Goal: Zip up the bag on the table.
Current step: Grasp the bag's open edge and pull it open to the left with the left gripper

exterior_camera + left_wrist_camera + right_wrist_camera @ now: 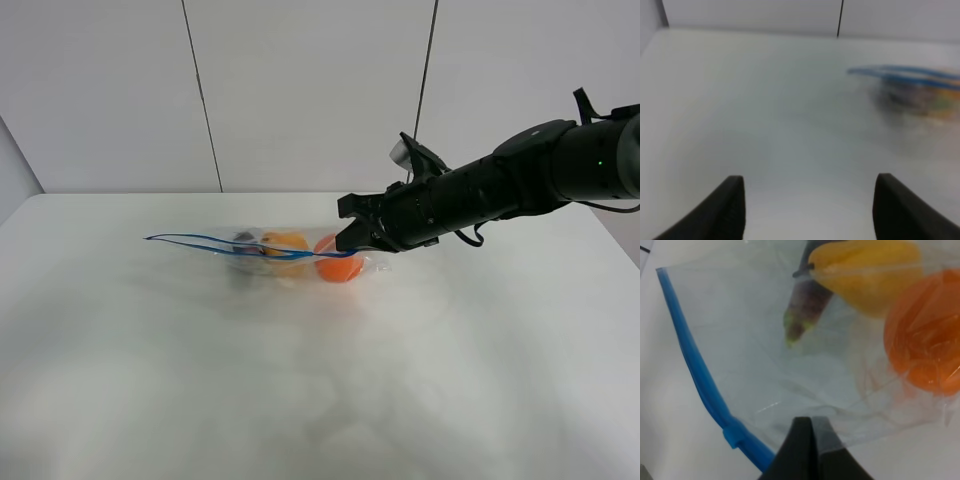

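Right fingers (800,450) clamp the bag (755,365); left fingers (730,210) spread wide

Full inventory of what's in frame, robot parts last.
bag: one, clear plastic, mid-table, edge pinched by the right gripper
zipper strip: one, blue, along the bag's edge
slider: one, blue, on the strip near the right gripper
eggplant: one, purple, inside the bag
pear: one, yellow, inside the bag
orange: one, orange, inside the bag
table: one, white, under everything
wall: pale panels, behind the table
left gripper: one, black, open over bare table, apart from the bag
right gripper: one, black, shut on the bag
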{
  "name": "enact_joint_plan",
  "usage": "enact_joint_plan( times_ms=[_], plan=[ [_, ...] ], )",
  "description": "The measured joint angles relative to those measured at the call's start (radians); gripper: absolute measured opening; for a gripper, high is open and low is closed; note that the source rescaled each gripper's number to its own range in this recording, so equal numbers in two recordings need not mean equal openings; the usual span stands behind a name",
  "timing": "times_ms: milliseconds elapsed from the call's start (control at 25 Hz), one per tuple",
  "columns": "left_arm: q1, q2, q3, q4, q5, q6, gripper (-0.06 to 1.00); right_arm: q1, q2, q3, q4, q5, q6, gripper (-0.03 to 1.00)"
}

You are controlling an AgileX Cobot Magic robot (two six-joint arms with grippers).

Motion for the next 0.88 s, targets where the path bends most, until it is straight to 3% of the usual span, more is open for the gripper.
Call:
enact_joint_plan(
  times_ms=[280,880],
  plan=[
    [0.000,0.145,-0.063,0.000,-0.071,0.000,0.83,0.000,0.000,-0.001,-0.007,-0.002,0.000,0.00],
    [0.000,0.551,-0.139,-0.004,-0.425,0.000,0.83,0.000,0.000,-0.001,-0.010,0.000,0.000,0.00]
  ],
)
